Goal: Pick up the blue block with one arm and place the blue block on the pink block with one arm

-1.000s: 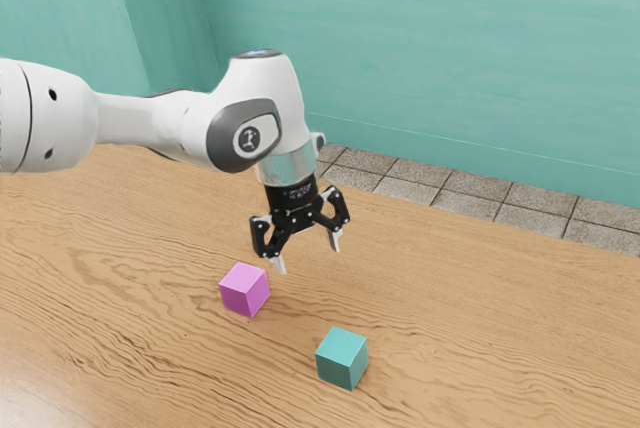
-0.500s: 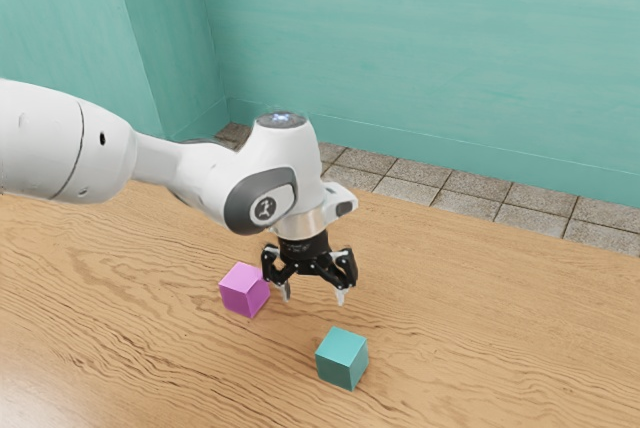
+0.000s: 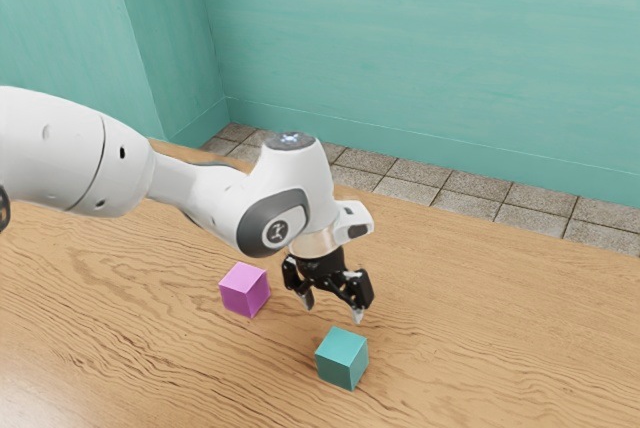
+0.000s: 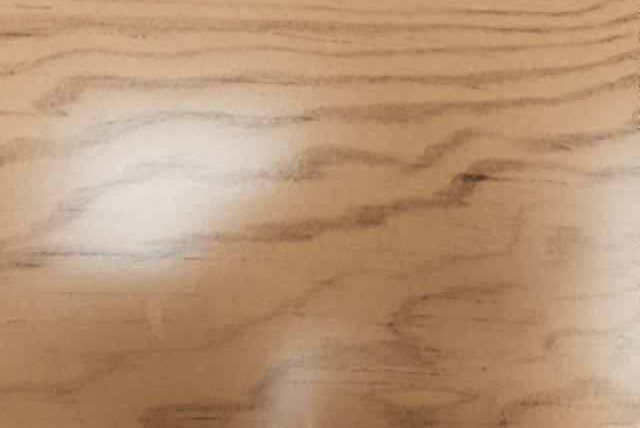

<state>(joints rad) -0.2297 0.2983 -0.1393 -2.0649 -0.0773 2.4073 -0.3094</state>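
Note:
The blue block (image 3: 342, 357), a teal-blue cube, rests on the wooden table near the front of the exterior view. The pink block (image 3: 245, 289) sits on the table to its left and a little farther back. My gripper (image 3: 332, 308) hangs open just above the tabletop, between the two blocks and slightly behind the blue one, with nothing between its fingers. In the wrist view I see bare wood grain (image 4: 320, 188) close under the hand.
The wooden table (image 3: 500, 308) extends to the exterior view's right and front. Behind it lie grey floor tiles (image 3: 470, 193) and a teal wall (image 3: 420, 48). My white arm (image 3: 150, 178) comes in from the exterior view's left.
My hand has come down and moved toward the exterior view's right, from above the pink block to low beside the blue block. The fingers stayed open; neither block moved.

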